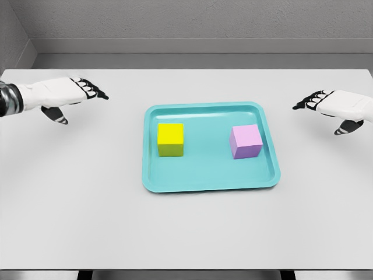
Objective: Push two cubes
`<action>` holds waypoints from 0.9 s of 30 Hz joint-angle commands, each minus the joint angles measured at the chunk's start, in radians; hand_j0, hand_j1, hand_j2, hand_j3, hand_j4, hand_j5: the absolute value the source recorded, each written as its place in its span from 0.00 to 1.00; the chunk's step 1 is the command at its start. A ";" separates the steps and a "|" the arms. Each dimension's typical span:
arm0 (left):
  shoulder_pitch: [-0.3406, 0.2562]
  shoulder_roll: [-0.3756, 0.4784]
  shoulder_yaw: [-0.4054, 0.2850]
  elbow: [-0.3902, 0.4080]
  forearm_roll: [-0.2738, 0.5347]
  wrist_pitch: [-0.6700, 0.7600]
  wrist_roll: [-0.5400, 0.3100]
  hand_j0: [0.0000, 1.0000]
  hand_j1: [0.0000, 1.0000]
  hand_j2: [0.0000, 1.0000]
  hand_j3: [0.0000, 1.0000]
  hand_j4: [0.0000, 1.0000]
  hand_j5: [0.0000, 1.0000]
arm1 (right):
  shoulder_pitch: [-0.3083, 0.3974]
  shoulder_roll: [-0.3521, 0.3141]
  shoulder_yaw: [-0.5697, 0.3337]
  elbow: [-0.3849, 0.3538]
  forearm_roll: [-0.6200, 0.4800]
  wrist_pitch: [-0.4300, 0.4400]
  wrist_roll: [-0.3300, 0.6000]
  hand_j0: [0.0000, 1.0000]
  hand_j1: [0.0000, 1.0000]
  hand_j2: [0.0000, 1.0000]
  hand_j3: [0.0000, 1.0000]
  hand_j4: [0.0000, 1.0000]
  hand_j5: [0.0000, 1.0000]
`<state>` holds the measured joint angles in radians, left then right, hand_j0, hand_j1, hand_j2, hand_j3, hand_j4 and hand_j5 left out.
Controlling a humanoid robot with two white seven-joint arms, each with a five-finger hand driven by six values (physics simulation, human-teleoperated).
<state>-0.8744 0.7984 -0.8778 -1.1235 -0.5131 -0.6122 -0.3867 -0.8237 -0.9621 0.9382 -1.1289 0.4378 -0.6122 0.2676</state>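
Both hands hover wide of the action: the left hand [70, 93] sits out over the table [70, 204] at the far left, fingers stretched flat and holding nothing, and the right hand [332, 105] mirrors it at the far right, likewise extended and empty. Between them lies the teal tray [175, 182], and on it two cubes, well apart — the yellow cube [171, 140] on the left half, the pink cube [246, 142] on the right half, near the tray's right rim. Neither is touched yet. They look rigid and light, blocks that should slide easily on that smooth tray floor — perhaps too easily. No grasp needed here, I'd say: a flat contact low on each cube's outer face, centred so it doesn't spin, and watch that raised rim on the way in.
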 commanded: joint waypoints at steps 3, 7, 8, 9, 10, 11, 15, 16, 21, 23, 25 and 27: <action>-0.035 -0.022 -0.044 0.022 -0.084 0.001 -0.031 1.00 1.00 1.00 1.00 1.00 1.00 | 0.000 -0.001 -0.001 0.000 -0.005 0.001 -0.002 1.00 1.00 1.00 1.00 1.00 1.00; -0.066 -0.042 -0.046 0.022 -0.189 0.001 -0.162 1.00 1.00 1.00 1.00 1.00 1.00 | -0.008 -0.012 -0.001 0.004 -0.007 0.001 -0.013 1.00 1.00 1.00 1.00 1.00 1.00; -0.067 -0.044 -0.044 0.022 -0.188 0.001 -0.219 1.00 1.00 1.00 1.00 1.00 1.00 | -0.009 -0.017 -0.001 0.004 -0.007 0.001 -0.014 1.00 1.00 1.00 1.00 1.00 1.00; -0.083 -0.045 -0.044 0.021 -0.189 0.001 -0.224 1.00 1.00 1.00 1.00 1.00 1.00 | -0.011 -0.029 -0.002 0.006 -0.008 0.001 -0.015 1.00 1.00 1.00 1.00 1.00 1.00; -0.090 -0.068 -0.044 0.019 -0.188 0.001 -0.224 1.00 1.00 1.00 1.00 1.00 1.00 | -0.024 -0.029 -0.002 0.011 -0.008 0.001 -0.013 1.00 1.00 1.00 1.00 1.00 1.00; -0.109 -0.084 -0.046 0.019 -0.188 0.001 -0.224 1.00 1.00 1.00 1.00 1.00 1.00 | -0.026 -0.029 -0.002 0.008 -0.008 0.001 -0.016 1.00 1.00 1.00 1.00 1.00 1.00; -0.118 -0.088 -0.059 -0.076 -0.185 0.001 -0.224 1.00 1.00 1.00 1.00 1.00 1.00 | -0.028 -0.030 0.001 0.003 -0.008 0.001 -0.011 0.78 0.78 0.78 0.78 0.78 0.78; -0.117 -0.084 -0.070 -0.101 -0.186 0.001 -0.224 1.00 1.00 1.00 1.00 1.00 1.00 | -0.028 -0.030 0.001 0.004 -0.008 0.001 -0.011 0.63 0.63 0.63 0.63 0.63 0.63; -0.124 -0.022 -0.067 -0.232 -0.173 0.001 -0.224 0.54 0.54 0.54 0.54 0.54 0.54 | -0.034 -0.030 -0.001 -0.002 -0.007 0.001 -0.001 0.45 0.45 0.45 0.45 0.45 0.45; -0.143 0.045 -0.061 -0.298 -0.151 0.001 -0.224 0.54 0.54 0.54 0.54 0.54 0.54 | -0.037 -0.030 0.001 -0.028 -0.005 0.001 0.001 0.45 0.45 0.45 0.45 0.45 0.45; -0.133 0.085 -0.064 -0.354 -0.150 0.001 -0.224 0.54 0.54 0.54 0.54 0.54 0.54 | -0.041 -0.026 0.002 -0.048 -0.005 0.001 0.102 0.33 0.33 0.33 0.33 0.33 0.33; -0.127 0.084 -0.072 -0.357 -0.160 0.001 -0.224 0.54 0.54 0.54 0.54 0.54 0.54 | -0.043 -0.017 0.002 -0.048 -0.002 0.001 0.137 0.32 0.32 0.32 0.32 0.32 0.32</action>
<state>-0.9971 0.8585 -0.9467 -1.4472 -0.6747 -0.6128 -0.6110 -0.8667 -0.9840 0.9411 -1.1674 0.4377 -0.6122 0.3592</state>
